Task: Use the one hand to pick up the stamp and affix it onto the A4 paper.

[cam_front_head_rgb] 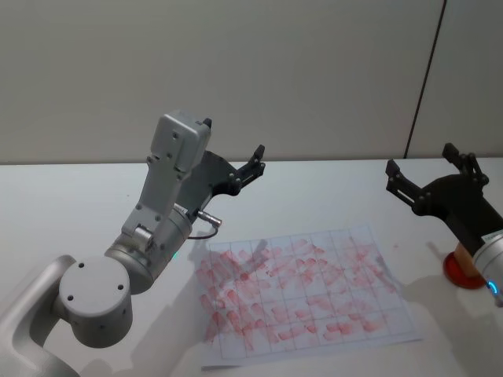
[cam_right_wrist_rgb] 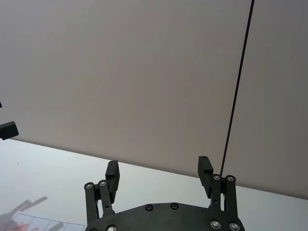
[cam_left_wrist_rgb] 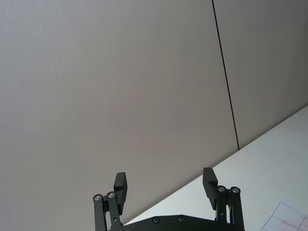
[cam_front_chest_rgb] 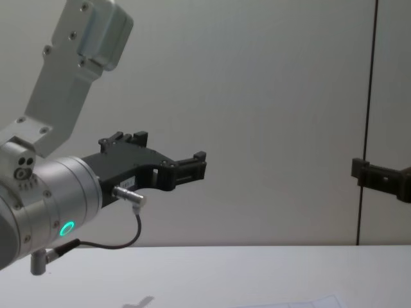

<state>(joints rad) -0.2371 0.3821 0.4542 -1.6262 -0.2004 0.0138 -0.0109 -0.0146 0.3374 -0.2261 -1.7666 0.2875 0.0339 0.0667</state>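
The pale wall (cam_front_head_rgb: 236,63) fills the background, with 1 dark vertical seam toward its right side. Below it the white counter (cam_front_head_rgb: 78,212) stretches across the head view.

The grey left arm (cam_front_head_rgb: 157,212) rises from the lower left of the counter, and a green ring light (cam_front_chest_rgb: 66,228) glows on its wrist. The left gripper (cam_left_wrist_rgb: 164,180) is held up in the air, well above the counter near the far left corner of the sheet, aimed at the wall. Its 2 fingers (cam_left_wrist_rgb: 208,180) are spread wide with nothing between them.

The A4 paper (cam_front_head_rgb: 314,298) lies flat on the counter in front of the robot, slightly skewed. It has a faint ruled grid and is covered with many smeared red stamp marks.

The right gripper (cam_front_head_rgb: 420,161) hangs above the right side of the counter, beyond the paper's right edge. It too points toward the wall, and its fingers (cam_right_wrist_rgb: 204,171) are released and carry nothing.

The stamp (cam_front_head_rgb: 465,255) shows as a small tan piece standing on a round red pad (cam_front_head_rgb: 456,273). It is near the counter's right edge, just off the paper's right side. It sits under the right arm's wrist, which hides much of it, and neither gripper touches it.
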